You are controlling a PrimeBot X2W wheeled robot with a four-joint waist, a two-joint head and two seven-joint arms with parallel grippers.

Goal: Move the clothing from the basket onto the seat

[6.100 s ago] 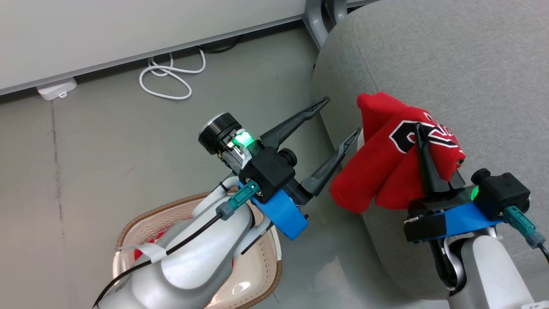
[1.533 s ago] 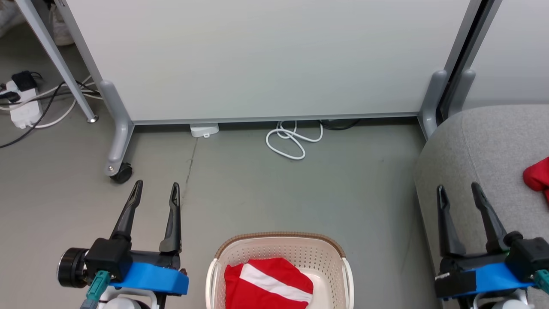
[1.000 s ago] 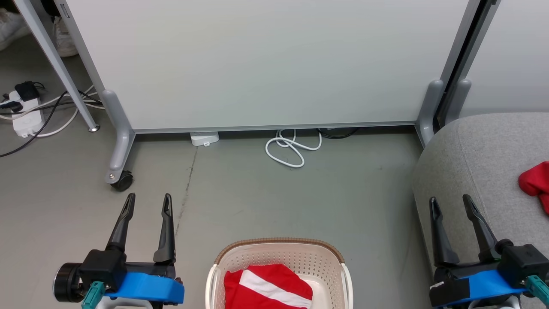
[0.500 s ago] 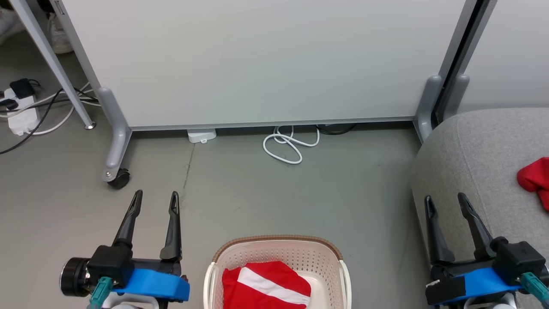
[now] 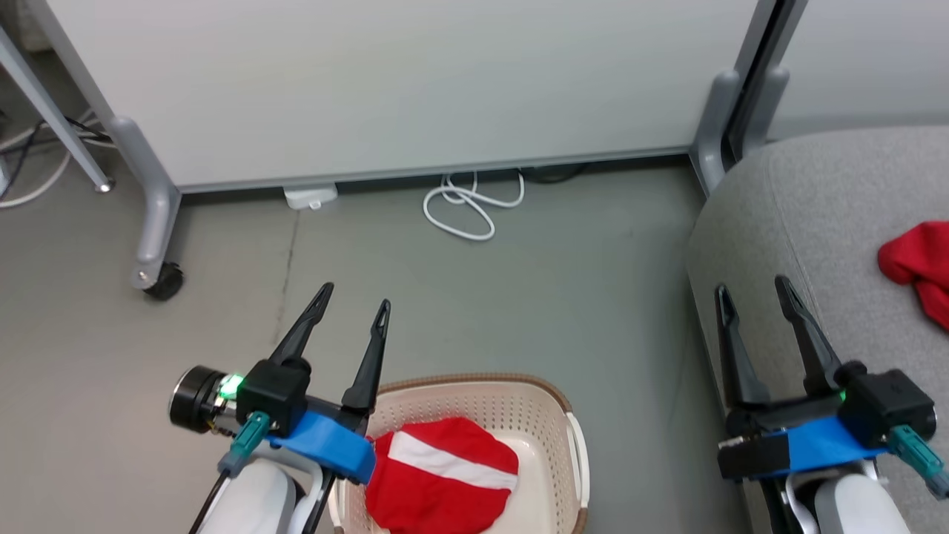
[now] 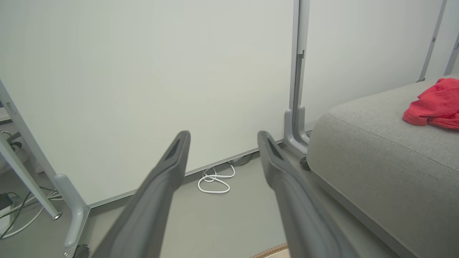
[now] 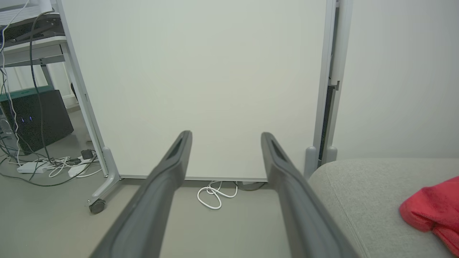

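Note:
A red garment with a broad white stripe point(image 5: 437, 475) lies in the cream perforated basket point(image 5: 549, 423) at the bottom centre of the head view. My left gripper point(image 5: 354, 297) hangs open and empty just left of the basket's far-left rim, its blue wrist block over that rim. Another red garment point(image 5: 916, 263) rests on the light grey seat point(image 5: 815, 200) at the right; the left wrist view also catches this garment point(image 6: 434, 105) on the seat point(image 6: 376, 157), and so does the right wrist view point(image 7: 430, 211). My right gripper point(image 5: 752, 289) stands open and empty over the seat's front left edge.
A pale grey partition panel point(image 5: 385, 81) on wheeled feet point(image 5: 159, 278) closes the back. A coiled white cable point(image 5: 463, 204) and a small white box point(image 5: 310, 196) lie on the grey floor at its foot. More cables and a dark case point(image 7: 34, 120) stand at the left.
My left gripper has moved right and forward, now beside the basket's rim. The camera has tilted down and right, shifting the whole scene. The right gripper stays open.

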